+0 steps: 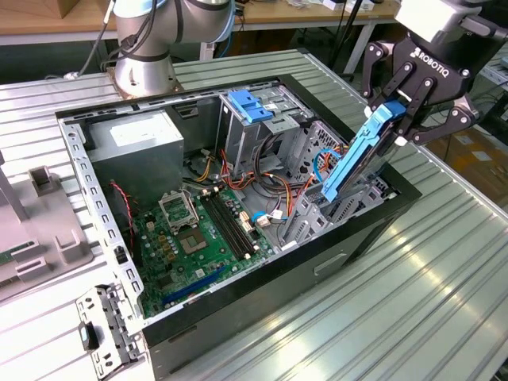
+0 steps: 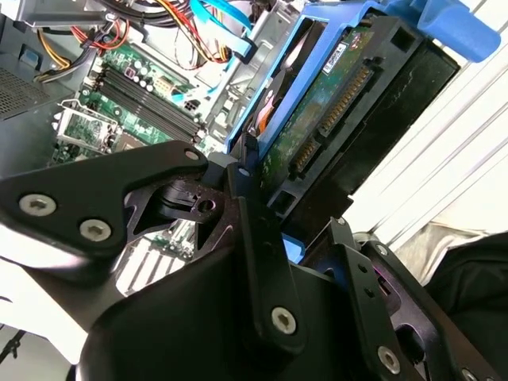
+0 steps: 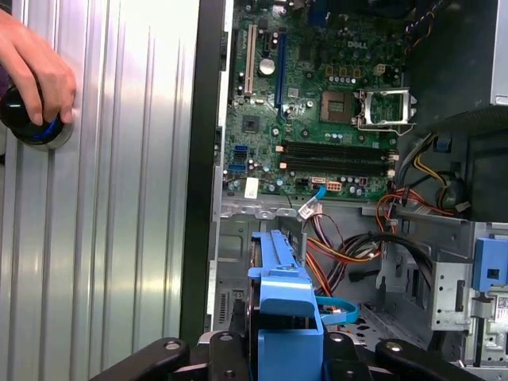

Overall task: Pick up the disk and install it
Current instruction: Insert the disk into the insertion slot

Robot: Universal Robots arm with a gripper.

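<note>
In the exterior view the gripper (image 1: 401, 119) hangs over the corner of the open computer case (image 1: 262, 274) at the exterior view's right, its fingers clamped on the upper end of the disk (image 1: 353, 163). The disk stands steeply tilted, one blue side rail facing the camera, and its lower end dips into the metal drive bay (image 1: 317, 218) beside the motherboard (image 1: 190, 238); whether it touches the bay I cannot tell. The grey power supply (image 1: 135, 143) and a blue latch piece (image 1: 252, 105) sit deeper in the case, well apart from it. In the second wrist view the two black fingers (image 2: 258, 230) press the disk from either side, and its green circuit board and connector row lie bare between them. In the first wrist view the blue rail runs from the jaws towards the bay's floor, and a person's hand (image 3: 36, 67) rests on a dark round object (image 3: 32, 127) on the ribbed table (image 3: 119, 238) outside the case. By its look the disk is dense, rigid and heavy for its size, with smooth metal that could slip and a bare board that would not bear pinching or knocks; I judge the flat sides at the rails to be the safe hold, as it is taken here
</note>
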